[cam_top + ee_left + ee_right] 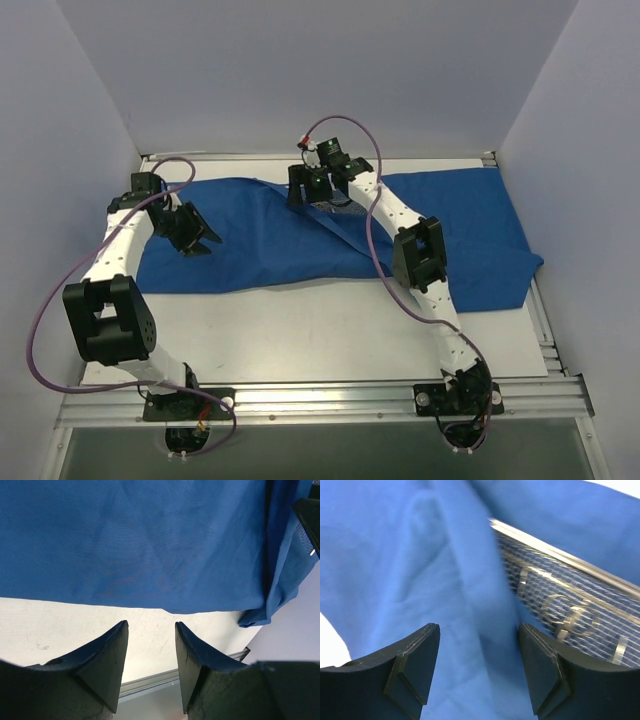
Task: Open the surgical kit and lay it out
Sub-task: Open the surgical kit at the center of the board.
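Observation:
The surgical kit's royal-blue cloth wrap (250, 245) lies spread and rumpled across the far half of the table. In the right wrist view a raised fold of the cloth (420, 565) partly uncovers the silver wire-mesh tray (565, 557). Ring handles of thin silver instruments (570, 616) show inside it. My right gripper (479, 628) (310, 192) hovers open over that fold at the back centre, its right finger beside the tray's bared part. My left gripper (150, 625) (200, 238) is open and holds nothing, at the cloth's (150, 545) left end, over its near edge and the white table.
The white table top (300, 335) runs from the cloth to an aluminium rail (320, 396) at the near edge, where both arm bases sit. Pale walls close in the left, right and back. The cloth's right end (520, 275) droops toward the table's right edge.

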Controlling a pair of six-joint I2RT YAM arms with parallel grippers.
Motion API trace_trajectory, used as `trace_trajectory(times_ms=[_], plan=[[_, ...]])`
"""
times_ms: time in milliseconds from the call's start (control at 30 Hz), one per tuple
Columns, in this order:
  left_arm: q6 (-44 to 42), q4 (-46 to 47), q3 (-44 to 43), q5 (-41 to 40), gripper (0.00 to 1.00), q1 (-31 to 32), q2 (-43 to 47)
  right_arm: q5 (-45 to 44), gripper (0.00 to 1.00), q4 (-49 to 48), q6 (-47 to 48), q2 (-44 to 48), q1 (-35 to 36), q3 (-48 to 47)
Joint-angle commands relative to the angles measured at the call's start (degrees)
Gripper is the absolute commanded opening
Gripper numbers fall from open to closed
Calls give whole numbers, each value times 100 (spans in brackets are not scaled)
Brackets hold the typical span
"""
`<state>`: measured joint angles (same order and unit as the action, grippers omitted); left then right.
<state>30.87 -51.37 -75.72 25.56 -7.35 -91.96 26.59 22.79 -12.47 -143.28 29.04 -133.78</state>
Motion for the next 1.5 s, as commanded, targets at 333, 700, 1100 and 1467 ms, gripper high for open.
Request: trace_trajectory(times_ms=[333,700,1100,1467], plan=[[130,-56,-276,-51,51,-29,-155,-179,8,-99,-63,-235,304,-377],[261,-900,-970,-1721,55,-169,267,-13,0,286,60,1425,1498,1150],[524,-13,-346,-570,75,-240,-23,-1218,0,-441,-641,3429,2642,3981],[762,364,-268,-473,76,-117,-515,-1068,11,-662,-801,3589,2607,4369]])
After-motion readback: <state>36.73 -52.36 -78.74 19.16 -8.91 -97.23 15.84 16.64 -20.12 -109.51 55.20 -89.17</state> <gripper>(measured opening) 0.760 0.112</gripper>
